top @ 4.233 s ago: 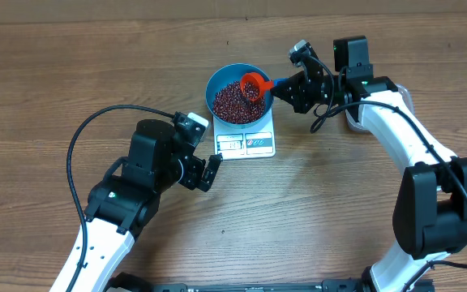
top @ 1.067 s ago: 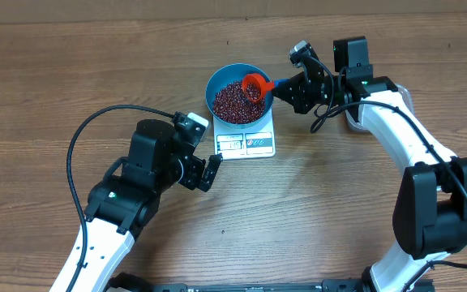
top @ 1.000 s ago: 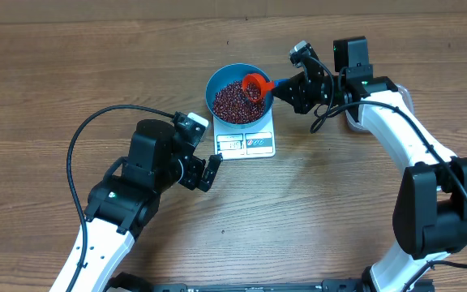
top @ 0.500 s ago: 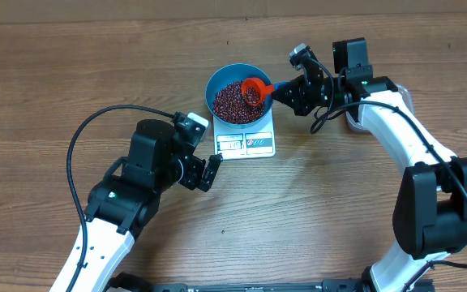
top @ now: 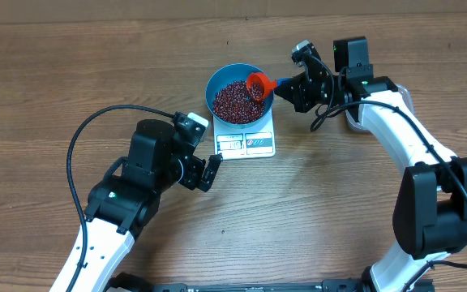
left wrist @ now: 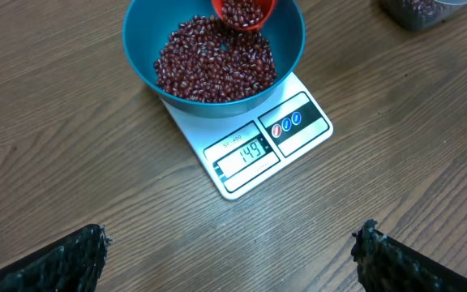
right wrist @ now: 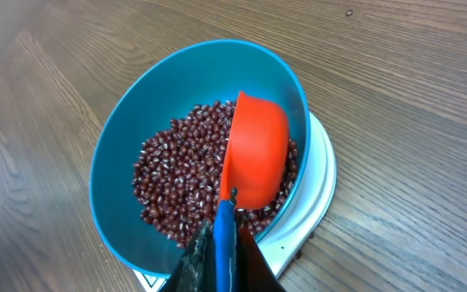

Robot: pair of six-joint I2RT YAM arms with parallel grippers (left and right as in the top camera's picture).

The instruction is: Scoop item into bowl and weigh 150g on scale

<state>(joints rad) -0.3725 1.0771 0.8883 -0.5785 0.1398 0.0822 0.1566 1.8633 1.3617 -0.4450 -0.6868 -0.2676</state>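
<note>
Here on the wooden table [top: 47, 73], the left gripper [top: 209, 173] hovers near the display end of the white kitchen scale [left wrist: 302, 130], jaws spread wide and empty. The right gripper [top: 289, 82] pinches the blue handle [right wrist: 225, 235] of the red scoop [right wrist: 258, 150]. The scale reads 149 and carries the bright-blue bowl [left wrist: 140, 57], where the scoop tilts over the dark red beans [left wrist: 209, 69].

scale [left wrist: 259, 154] display, reads 149
</note>
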